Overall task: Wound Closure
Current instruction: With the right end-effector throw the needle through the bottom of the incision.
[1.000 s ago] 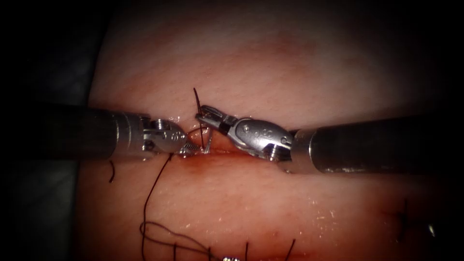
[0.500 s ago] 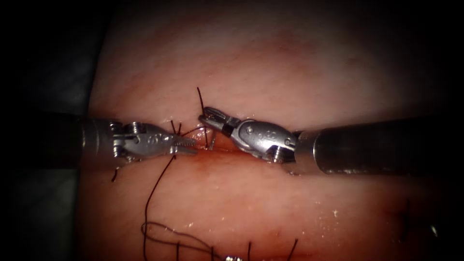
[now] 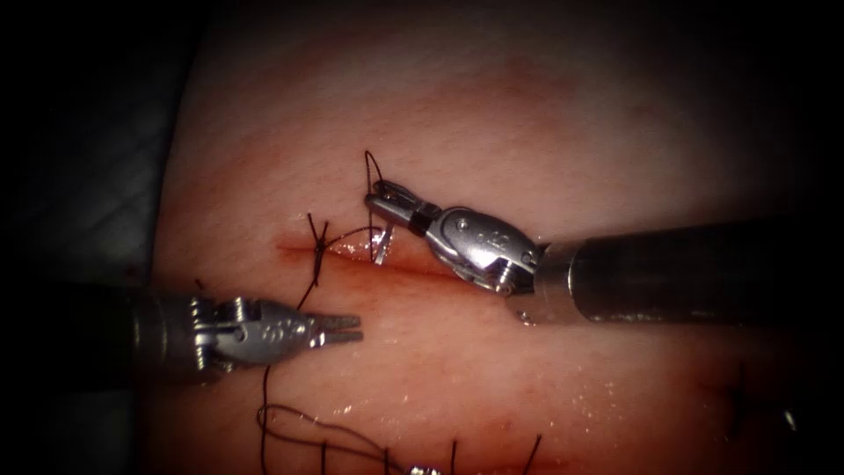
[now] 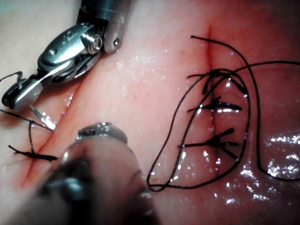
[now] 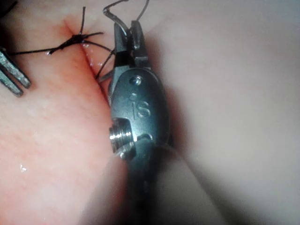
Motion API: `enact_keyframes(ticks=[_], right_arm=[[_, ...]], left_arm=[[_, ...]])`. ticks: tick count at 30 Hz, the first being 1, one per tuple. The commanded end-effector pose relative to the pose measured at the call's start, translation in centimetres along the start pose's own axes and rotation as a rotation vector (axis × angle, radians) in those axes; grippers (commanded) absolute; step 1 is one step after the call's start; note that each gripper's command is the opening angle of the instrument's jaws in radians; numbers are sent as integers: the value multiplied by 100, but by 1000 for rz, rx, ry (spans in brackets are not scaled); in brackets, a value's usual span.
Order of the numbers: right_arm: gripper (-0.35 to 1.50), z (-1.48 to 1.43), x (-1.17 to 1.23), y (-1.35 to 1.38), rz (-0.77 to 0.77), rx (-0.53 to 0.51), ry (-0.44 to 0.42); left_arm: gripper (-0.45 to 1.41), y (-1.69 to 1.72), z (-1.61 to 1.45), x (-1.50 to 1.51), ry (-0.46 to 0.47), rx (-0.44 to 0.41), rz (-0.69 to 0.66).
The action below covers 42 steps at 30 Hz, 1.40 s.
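My right tool (image 3: 380,195) hangs over the cut (image 3: 413,266), jaws shut on the curved needle (image 3: 380,246) near its back end. The needle's silvery lower part slants down to the cut's edge (image 4: 41,118); I cannot tell whether its tip is in the tissue (image 3: 527,114). A thin dark loop of thread (image 3: 369,163) arcs above those jaws (image 5: 127,33). A tied knot (image 3: 317,241) with short tails sits at the cut's left end (image 5: 70,41). My left tool (image 3: 350,328) lies below and left of the cut, jaws open and empty.
Dark thread (image 3: 268,369) runs from the knot down to loose loops (image 4: 187,154) on the wet tissue near the lower edge. Finished stitches (image 4: 218,105) cross a second cut there. Red fluid tints the tissue around the cut. Dark cloth lies left of the tissue.
The left tool has left the thread by the knot and moved down and left, away from the cut, its jaws now open. The right tool holds almost still with the needle.
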Motion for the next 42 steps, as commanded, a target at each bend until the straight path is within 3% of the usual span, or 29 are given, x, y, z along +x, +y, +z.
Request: enact_keyframes(ticks=[1, 6, 17, 34, 42], right_arm=[[-35, 8, -6, -4, 8, 11, -19], [-35, 13, -6, -4, 49, 41, -57], [-35, 23, -6, 2, 330, 114, -142], [-35, 26, -4, 8, 450, 203, -187], [-35, 36, -5, 8, 621, 286, -227]], left_arm=[[-18, 4, 12, -5, 6, 1, 4], [-20, 6, 21, -12, -3, -12, 16], [-28, -12, 32, -31, -2, -11, 17], [-35, -21, 39, -45, -1, -25, 21], [-37, -27, 42, -53, -2, -26, 26]])
